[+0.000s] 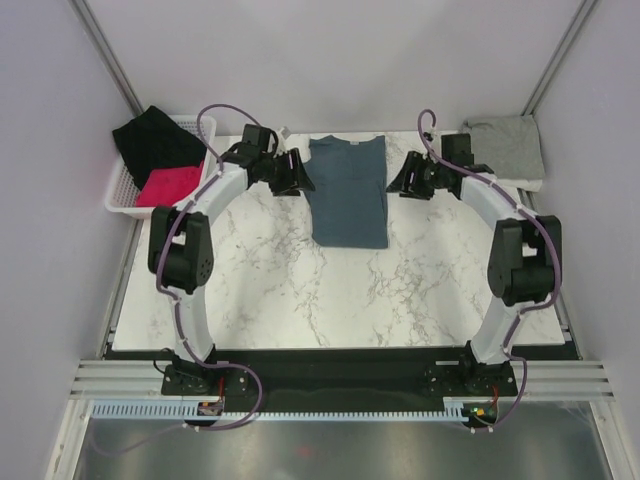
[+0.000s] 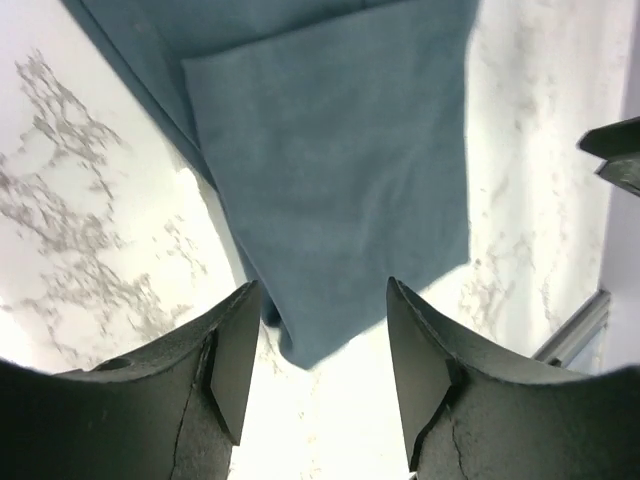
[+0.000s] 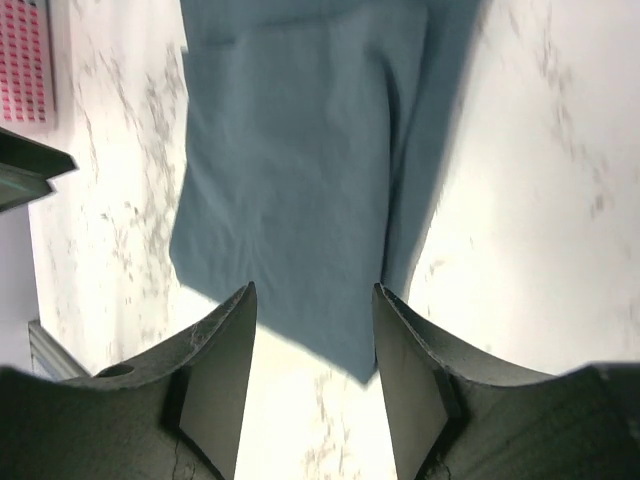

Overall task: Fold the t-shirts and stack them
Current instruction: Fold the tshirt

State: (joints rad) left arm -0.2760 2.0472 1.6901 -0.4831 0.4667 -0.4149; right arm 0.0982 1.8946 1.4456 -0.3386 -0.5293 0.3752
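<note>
Marble table (image 1: 300,300): both arms reach forward, fingers (image 2: 235,350) apart, flanking t-shirt (image 1: 347,195).

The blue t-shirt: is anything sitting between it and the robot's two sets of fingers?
Nothing visible does. The blue t-shirt lies flat on the marble table. The left fingers and right fingers stand open at either side of it, with only bare tabletop in the gaps.

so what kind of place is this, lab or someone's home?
Looks like a lab robot cell, not a home: plain white panels box in the marble-look table, two arms are bolted to a metal rail at its near edge, and a basket of clothes sits staged at the left.
</note>
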